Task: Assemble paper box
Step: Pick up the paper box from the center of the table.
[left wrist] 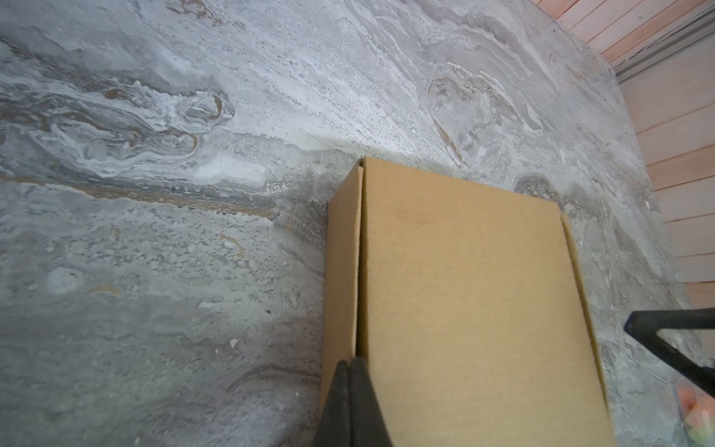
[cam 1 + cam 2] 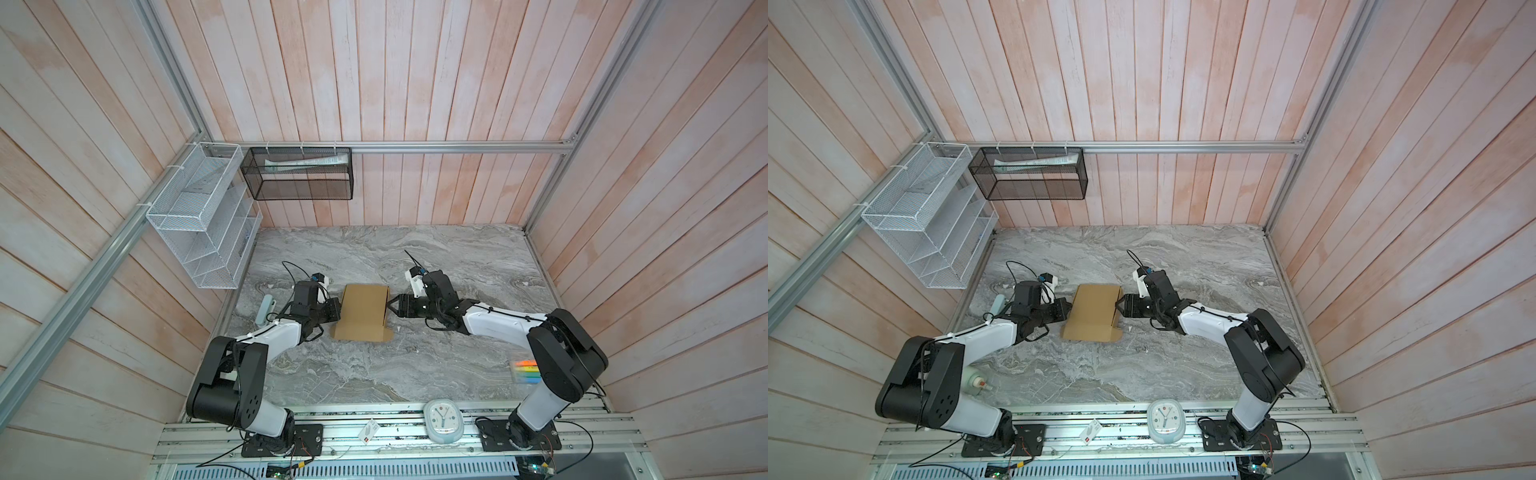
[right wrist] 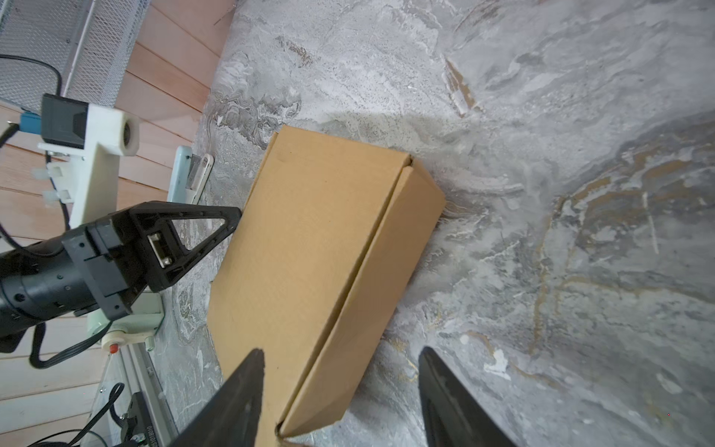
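Brown paper box [image 2: 362, 311] sits between left tool [image 2: 336, 310] and right tool [image 2: 390, 306], clock [image 2: 443, 419] apart.

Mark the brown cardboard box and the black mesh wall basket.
Brown cardboard box [image 2: 362, 309]: in a top view, top panel.
Black mesh wall basket [image 2: 299, 189]: in a top view, front wall.

Paper box [image 2: 362, 311] on table [image 2: 415, 374]

Plain brown paper box [image 2: 362, 309], folded closed, flat on marble table [image 2: 415, 374], near-edge tab protruding
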Controlling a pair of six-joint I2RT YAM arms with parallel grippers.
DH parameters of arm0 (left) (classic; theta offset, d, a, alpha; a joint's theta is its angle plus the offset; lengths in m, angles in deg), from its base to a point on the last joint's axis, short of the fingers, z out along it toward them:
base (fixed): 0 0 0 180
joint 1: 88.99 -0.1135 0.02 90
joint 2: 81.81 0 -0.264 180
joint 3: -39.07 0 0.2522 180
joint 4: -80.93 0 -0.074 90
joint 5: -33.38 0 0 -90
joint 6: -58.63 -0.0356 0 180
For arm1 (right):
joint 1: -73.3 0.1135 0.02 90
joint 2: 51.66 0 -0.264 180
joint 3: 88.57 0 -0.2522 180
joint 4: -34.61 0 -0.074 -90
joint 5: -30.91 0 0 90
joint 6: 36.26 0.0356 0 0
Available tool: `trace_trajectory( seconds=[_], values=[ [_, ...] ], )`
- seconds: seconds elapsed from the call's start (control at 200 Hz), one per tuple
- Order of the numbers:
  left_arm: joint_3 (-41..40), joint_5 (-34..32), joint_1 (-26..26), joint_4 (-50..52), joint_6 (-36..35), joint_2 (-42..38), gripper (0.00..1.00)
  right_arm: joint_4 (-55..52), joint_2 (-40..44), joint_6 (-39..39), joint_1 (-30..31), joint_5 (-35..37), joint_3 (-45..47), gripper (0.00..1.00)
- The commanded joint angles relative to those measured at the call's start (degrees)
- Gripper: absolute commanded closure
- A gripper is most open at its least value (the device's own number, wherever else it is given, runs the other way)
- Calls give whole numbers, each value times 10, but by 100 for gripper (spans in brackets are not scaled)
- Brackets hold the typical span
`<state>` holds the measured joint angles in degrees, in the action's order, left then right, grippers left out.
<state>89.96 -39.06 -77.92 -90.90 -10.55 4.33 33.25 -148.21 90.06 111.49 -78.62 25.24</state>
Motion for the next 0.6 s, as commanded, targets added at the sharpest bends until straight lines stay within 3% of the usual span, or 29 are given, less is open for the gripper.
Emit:
trace_trajectory(
  seconds=[0.0,0.17,0.59],
  values=[
    [-18,5,-3,2,6,10,100,39,-13,34,-2,-22,8,32],
    [-22,5,-6,0,5,8,100,87,-18,80,-2,-32,32,24],
    [-39,11,-9,-12,9,-10,100,193,-59,160,-1,-71,63,21]
  ],
)
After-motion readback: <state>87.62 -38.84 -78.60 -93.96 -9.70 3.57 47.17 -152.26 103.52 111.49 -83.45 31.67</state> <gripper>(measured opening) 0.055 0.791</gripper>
